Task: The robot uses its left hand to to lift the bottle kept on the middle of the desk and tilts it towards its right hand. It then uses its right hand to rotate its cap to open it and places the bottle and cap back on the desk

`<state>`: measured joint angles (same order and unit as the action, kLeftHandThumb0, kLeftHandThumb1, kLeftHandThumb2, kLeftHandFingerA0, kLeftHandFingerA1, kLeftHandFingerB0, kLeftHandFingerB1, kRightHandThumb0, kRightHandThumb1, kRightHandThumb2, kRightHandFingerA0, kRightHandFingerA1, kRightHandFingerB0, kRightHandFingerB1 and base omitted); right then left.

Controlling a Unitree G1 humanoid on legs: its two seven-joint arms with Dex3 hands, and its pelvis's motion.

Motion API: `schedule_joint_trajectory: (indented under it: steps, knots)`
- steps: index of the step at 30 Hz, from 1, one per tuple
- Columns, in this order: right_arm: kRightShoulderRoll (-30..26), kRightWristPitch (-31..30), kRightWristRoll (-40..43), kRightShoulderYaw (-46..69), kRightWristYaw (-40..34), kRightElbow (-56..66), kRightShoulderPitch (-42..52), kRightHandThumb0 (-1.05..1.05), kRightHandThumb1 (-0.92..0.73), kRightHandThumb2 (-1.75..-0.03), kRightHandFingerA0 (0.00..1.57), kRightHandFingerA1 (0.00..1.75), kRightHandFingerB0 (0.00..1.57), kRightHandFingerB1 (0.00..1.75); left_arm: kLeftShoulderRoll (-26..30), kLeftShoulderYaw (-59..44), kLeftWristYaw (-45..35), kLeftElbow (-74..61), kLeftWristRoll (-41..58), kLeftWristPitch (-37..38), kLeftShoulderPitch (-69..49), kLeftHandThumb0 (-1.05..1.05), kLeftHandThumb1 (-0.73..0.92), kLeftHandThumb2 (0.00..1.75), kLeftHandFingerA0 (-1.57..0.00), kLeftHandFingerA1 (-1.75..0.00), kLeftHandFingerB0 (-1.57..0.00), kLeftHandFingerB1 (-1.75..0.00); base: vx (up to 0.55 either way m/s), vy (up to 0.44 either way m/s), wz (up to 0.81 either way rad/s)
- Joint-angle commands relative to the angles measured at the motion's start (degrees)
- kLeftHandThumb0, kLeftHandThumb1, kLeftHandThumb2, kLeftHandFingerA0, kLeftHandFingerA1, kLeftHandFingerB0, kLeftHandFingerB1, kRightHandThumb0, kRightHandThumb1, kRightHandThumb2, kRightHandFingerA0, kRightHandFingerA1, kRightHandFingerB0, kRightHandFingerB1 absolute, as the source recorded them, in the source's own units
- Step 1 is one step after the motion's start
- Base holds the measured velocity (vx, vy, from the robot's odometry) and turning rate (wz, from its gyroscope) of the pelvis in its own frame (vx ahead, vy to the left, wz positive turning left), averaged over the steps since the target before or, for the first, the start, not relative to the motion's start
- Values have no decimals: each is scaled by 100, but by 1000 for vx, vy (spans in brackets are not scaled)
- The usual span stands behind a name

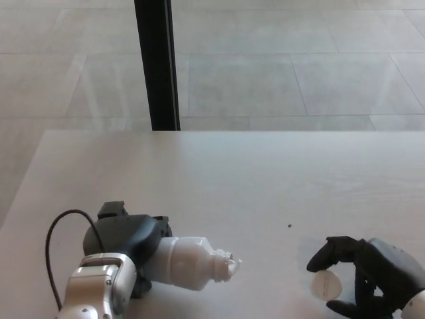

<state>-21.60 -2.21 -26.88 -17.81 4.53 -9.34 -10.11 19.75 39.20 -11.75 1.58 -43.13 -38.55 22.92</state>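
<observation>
Your left hand (pixel 129 242) is clamped around the body of the one bottle (pixel 189 264), which lies tilted with its open neck pointing toward your right hand (pixel 372 278). That right hand pinches the single cap (pixel 326 285) between thumb and fingers, low over the surface (pixel 265 173), so the opening looks done and the set-down is the step in hand. Bring the bottle upright before you lower it, base flat, and only then loosen the fingers; released at this tilt it would likely roll or spill. Lower the cap until it rests flat just below your right hand, well clear of the bottle, then spread the fingers. Count: one bottle, one cap, two hands.
</observation>
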Motion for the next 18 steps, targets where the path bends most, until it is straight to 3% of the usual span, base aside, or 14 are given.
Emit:
schedule_joint_trajectory:
  steps: [1,2,3,5,6,7,8,12,13,14,16,17,18]
  knots:
    - [-217,-413,-1149,-814,-179,-1570,-137,-29,-68,-64,79,112,67,55,-235,273,-764,288,-420,-1075,-30,-10,75,64,-69,-109,-56,-61,0,0,0]
    - [-168,-517,-1129,-857,-202,-1764,-167,-32,-70,-60,71,114,57,43,-264,267,-798,308,-388,-1094,-55,-9,74,64,-68,-105,-54,-62,0,0,0]
    - [-160,-622,-1188,-920,-211,-1837,-193,-34,-69,-62,57,92,50,40,-270,270,-846,328,-389,-1129,-48,-10,73,64,-68,-101,-54,-62,0,0,0]
    - [-141,-667,-1242,-981,-292,-1960,-241,-36,-70,-61,51,91,45,39,-277,216,-825,315,-364,-1106,-80,-9,72,63,-68,-99,-54,-62,0,0,0]
    - [-128,-645,-1247,-997,-366,-2006,-247,-43,-55,-91,51,84,34,53,-227,214,-849,302,-379,-1062,-94,-9,72,64,-67,-96,-54,-62,0,0,0]
    - [-118,-669,-1258,-1006,-404,-1990,-213,-41,-71,-61,30,76,36,39,-216,211,-887,308,-376,-1088,-107,-9,73,64,-65,-93,-49,-59,0,0,0]
    - [-113,-681,-1246,-1001,-429,-1967,-188,-42,-70,-61,26,66,34,37,-224,169,-860,304,-355,-1084,-139,-8,71,64,-67,-102,-52,-63,0,0,0]
    - [-64,-571,-1178,-936,-595,-1992,-153,-42,-68,-61,15,61,32,34,-177,82,-816,211,-336,-987,-248,-19,67,66,-71,-97,-60,-68,0,0,0]
    - [-69,-521,-1215,-947,-684,-1969,-126,-50,-68,-61,7,59,24,33,-191,33,-810,214,-291,-963,-278,-27,66,64,-72,-117,-72,-82,0,0,0]
    - [-81,-479,-1315,-999,-792,-1941,-109,-64,-64,-78,1,44,11,36,-177,33,-943,184,-261,-1007,-271,-46,48,91,-69,-87,-59,-72,0,0,0]
    - [-80,-461,-1359,-1022,-846,-1956,-113,-64,-64,-78,1,44,11,36,-177,30,-1022,168,-282,-1028,-269,-46,48,91,-69,-87,-59,-72,0,0,0]
    - [-87,-422,-1400,-1046,-905,-1926,-96,-81,-53,-87,0,21,2,21,-166,103,-1268,148,-312,-1171,-179,-50,48,92,-54,-76,-36,-61,0,0,0]
    - [-77,-355,-1383,-1028,-968,-1915,-75,-76,-52,-87,0,24,0,23,-161,128,-1403,112,-314,-1250,-142,-52,45,89,-37,-68,-22,-54,0,0,0]
